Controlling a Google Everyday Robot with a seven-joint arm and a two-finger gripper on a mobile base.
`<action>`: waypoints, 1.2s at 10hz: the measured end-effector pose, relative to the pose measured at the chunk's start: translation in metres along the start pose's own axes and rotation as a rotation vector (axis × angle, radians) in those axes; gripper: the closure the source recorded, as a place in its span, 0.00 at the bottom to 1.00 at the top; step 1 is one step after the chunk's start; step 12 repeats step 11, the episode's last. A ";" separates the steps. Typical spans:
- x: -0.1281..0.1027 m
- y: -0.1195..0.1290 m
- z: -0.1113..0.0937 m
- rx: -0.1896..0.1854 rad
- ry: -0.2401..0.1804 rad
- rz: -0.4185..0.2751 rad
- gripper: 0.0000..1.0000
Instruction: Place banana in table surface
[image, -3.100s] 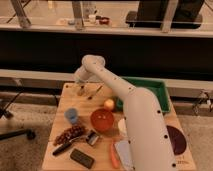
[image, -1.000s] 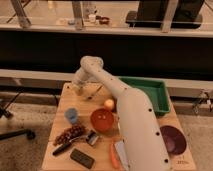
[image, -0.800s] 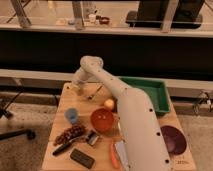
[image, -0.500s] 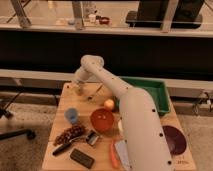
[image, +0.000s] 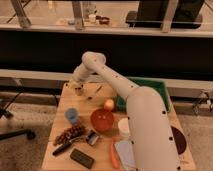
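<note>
The gripper (image: 78, 89) is well above the far left corner of the smooth, light-brown wooden table surface (image: 59, 139); it cannot be told how it stands. The small, curved, pale banana (image: 79, 91) lies right under it, left of the green rectangular tray (image: 159, 87); contact unclear.

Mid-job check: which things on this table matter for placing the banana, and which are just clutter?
Job:
- pincer, well above the table's far left corner
- banana: not clearly visible, possibly at the pincer
- table surface

Clutter:
- green tray
- red bowl
- blue cup
- round yellow fruit
- grapes
- white cup
</note>
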 end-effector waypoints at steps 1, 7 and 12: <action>-0.003 0.009 -0.001 -0.008 -0.012 -0.010 1.00; -0.001 0.071 0.014 -0.084 -0.024 -0.053 1.00; 0.002 0.079 0.041 -0.116 0.003 -0.070 1.00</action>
